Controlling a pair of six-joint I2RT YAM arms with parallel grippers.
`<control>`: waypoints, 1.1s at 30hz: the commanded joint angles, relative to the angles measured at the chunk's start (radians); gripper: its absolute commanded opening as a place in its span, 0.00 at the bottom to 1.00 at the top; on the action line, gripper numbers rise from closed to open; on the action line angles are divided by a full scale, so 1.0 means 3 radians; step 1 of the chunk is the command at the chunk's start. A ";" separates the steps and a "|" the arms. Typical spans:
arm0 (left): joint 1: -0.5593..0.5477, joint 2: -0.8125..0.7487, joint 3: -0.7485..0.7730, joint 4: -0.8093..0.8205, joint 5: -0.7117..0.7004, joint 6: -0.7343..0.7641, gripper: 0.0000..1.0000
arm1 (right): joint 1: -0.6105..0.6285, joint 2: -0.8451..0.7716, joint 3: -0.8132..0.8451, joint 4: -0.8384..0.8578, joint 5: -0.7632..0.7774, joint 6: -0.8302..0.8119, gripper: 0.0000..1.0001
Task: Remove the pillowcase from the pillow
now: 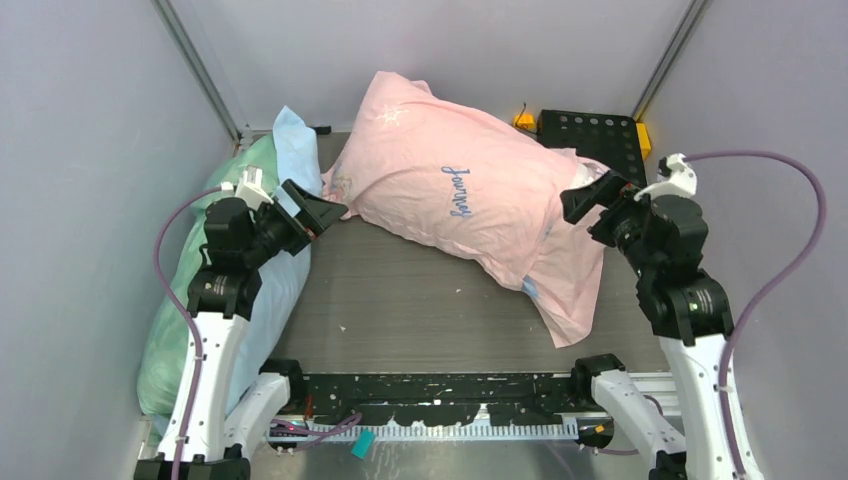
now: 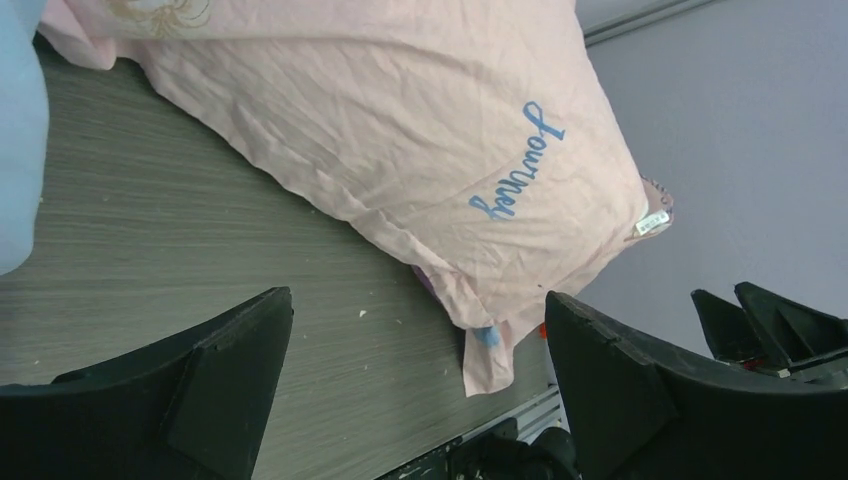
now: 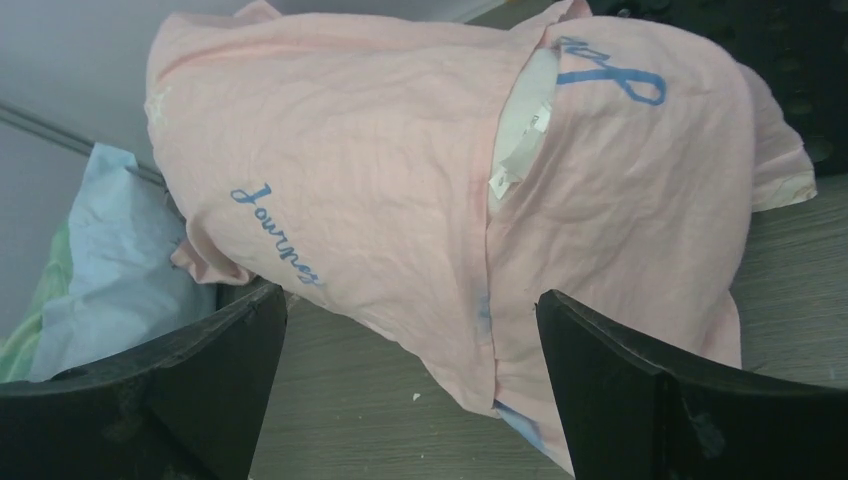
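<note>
1. The pillowcase (image 1: 450, 200) lies diagonally across the table (image 1: 400, 300). Its far corner is raised toward the back wall and its loose end trails toward the right arm. It is plump along most of its length but flat at the loose end, so the cover is judged still on.
2. In the right wrist view the pink cloth overlaps along a slit, and the white pillow (image 3: 525, 110) with a small tag shows through the gap. The opening therefore sits at the end nearest the right arm.
3. The left gripper (image 1: 335, 212) has its jaws spread wide and holds nothing. It hangs above the table just short of the closed end, apart from the cloth. Judged purpose: to take hold of that end while the other end is worked.
4. The right gripper (image 1: 585, 195) is likewise spread wide and empty. It faces the open end from close by without touching. Judged purpose: to reach the flap or the exposed white corner.
5. The green bedding (image 1: 165, 340) and light blue bedding (image 1: 295, 140) are piled along the left edge beside the left arm, near the closed end. They are not part of the job.
6. Finding: removal has not begun. The slit must be parted first, or a pinch there may catch cover and filling together.
</note>
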 commanded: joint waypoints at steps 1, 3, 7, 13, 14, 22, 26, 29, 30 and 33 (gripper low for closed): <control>0.0011 -0.0029 0.0161 -0.0211 -0.0163 0.0194 1.00 | -0.0008 0.0321 0.0155 0.0257 -0.0376 -0.0125 1.00; 0.0012 -0.0073 0.0104 -0.0140 -0.0187 0.0200 1.00 | -0.0006 0.0508 0.0217 0.0269 -0.0459 -0.0160 1.00; 0.0011 -0.0033 0.0110 -0.0089 -0.0103 0.0314 1.00 | -0.0006 0.0866 0.0397 0.0129 -0.0307 -0.0157 0.99; 0.0000 0.0226 0.0220 -0.0039 0.0202 0.0325 0.93 | -0.0008 0.0990 0.0373 -0.0073 0.0141 -0.0143 1.00; -0.0033 0.0296 0.0251 -0.0045 0.0251 0.0326 0.91 | -0.0005 0.0989 0.0314 -0.0073 0.0115 -0.0146 1.00; -0.0850 0.0586 0.0389 -0.0052 -0.0239 0.0410 0.90 | -0.0004 0.1178 -0.0038 0.0087 -0.0409 -0.0105 0.92; -0.1048 0.0709 0.0306 0.0078 -0.0244 0.0305 0.89 | -0.0002 0.1286 -0.0144 0.0227 -0.0544 -0.0108 0.77; -0.1264 0.0783 0.0239 0.0167 -0.0355 0.0266 0.89 | 0.0006 0.1390 -0.0158 0.0325 -0.0774 -0.0081 0.60; -0.1333 0.0808 0.0231 0.0187 -0.0406 0.0266 0.89 | 0.0020 0.1424 -0.0151 0.0356 -0.0859 -0.0057 0.51; -0.1511 0.0888 0.0203 0.0246 -0.0520 0.0258 0.89 | 0.0174 0.1518 -0.0129 0.0502 -0.1086 0.0080 0.34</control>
